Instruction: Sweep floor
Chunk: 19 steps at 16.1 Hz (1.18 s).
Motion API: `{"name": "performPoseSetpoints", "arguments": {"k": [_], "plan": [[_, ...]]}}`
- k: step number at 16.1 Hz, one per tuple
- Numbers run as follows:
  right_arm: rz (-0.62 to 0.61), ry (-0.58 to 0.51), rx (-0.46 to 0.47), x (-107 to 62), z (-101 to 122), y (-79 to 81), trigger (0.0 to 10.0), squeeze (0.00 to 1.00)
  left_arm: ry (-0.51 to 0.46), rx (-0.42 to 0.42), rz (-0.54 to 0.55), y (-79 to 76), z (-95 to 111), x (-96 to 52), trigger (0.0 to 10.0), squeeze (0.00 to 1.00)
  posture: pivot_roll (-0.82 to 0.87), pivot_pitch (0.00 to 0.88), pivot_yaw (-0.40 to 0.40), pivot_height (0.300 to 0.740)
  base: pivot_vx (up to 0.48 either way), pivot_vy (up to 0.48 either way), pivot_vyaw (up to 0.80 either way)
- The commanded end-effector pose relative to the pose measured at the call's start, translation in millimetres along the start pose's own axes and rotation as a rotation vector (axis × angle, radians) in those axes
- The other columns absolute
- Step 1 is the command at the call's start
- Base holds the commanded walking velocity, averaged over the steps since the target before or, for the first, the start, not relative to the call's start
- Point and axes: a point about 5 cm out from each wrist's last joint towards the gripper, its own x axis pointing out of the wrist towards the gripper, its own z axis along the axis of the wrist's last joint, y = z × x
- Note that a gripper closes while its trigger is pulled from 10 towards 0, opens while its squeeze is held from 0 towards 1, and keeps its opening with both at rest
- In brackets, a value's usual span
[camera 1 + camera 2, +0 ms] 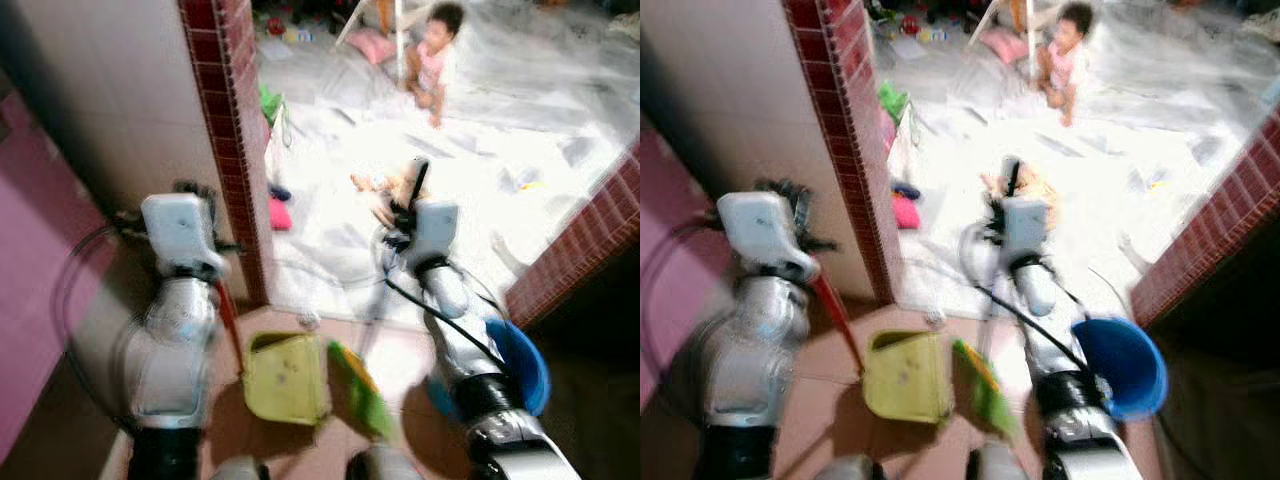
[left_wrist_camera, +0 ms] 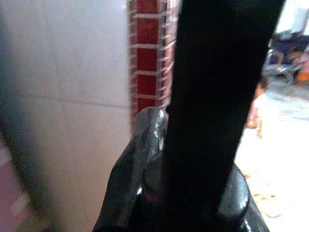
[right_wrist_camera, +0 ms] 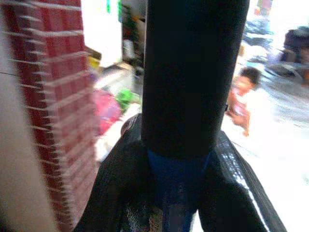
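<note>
Dustpan (image 1: 285, 378): yellow, on the brown tiled floor (image 1: 290, 440) just ahead of the robot, its red handle (image 1: 228, 318) rising to the left gripper (image 2: 145, 159).
Broom (image 1: 360, 390): green head on the floor just right of the dustpan, its pole rising toward the right gripper (image 3: 178, 183).
Left gripper: closed around a black pole, beside the brick pillar (image 1: 232, 150).
Right gripper: closed around a black and blue pole, raised over the white floor.
Bucket (image 1: 1120, 365): blue, by the right arm.
Child (image 1: 435, 60): sitting on the white floor, well beyond the grippers.
Clutter: pink and green things (image 1: 278, 212) at the pillar's foot.
View: blurred.
</note>
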Motion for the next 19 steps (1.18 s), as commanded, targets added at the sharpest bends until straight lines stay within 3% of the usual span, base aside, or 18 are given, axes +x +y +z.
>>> {"name": "performPoseSetpoints", "arguments": {"k": [1,5,8,13,19], "plan": [[0.002,-0.029,-0.010,4.5,7.9,3.1,10.0,0.00,-0.100,-0.034,-0.006,-0.8,22.4,4.7,10.0,0.00,0.02,0.042,-0.038,0.740,0.304,0.371,0.00],[-0.003,-0.011,0.008,-1.2,2.4,5.2,10.0,0.00,-0.135,0.019,-0.013,2.9,27.2,6.6,10.0,0.00,0.02,0.045,-0.035,0.740,0.138,0.197,0.00],[-0.016,-0.010,0.004,-2.2,2.3,1.2,10.0,0.00,-0.131,0.071,0.028,21.1,24.4,13.4,10.0,0.00,0.02,0.046,-0.038,0.740,0.000,0.000,0.00],[-0.015,-0.012,-0.023,-4.3,5.0,-5.1,10.0,0.00,-0.092,0.182,0.032,46.2,1.8,21.5,10.0,0.00,-0.02,0.083,-0.050,0.740,0.000,0.000,0.00],[-0.008,-0.007,-0.025,-13.8,7.8,-8.8,10.0,0.00,-0.061,0.230,0.088,50.4,-27.4,29.6,10.0,0.00,-0.09,0.138,-0.056,0.740,0.000,0.000,0.00]]}}
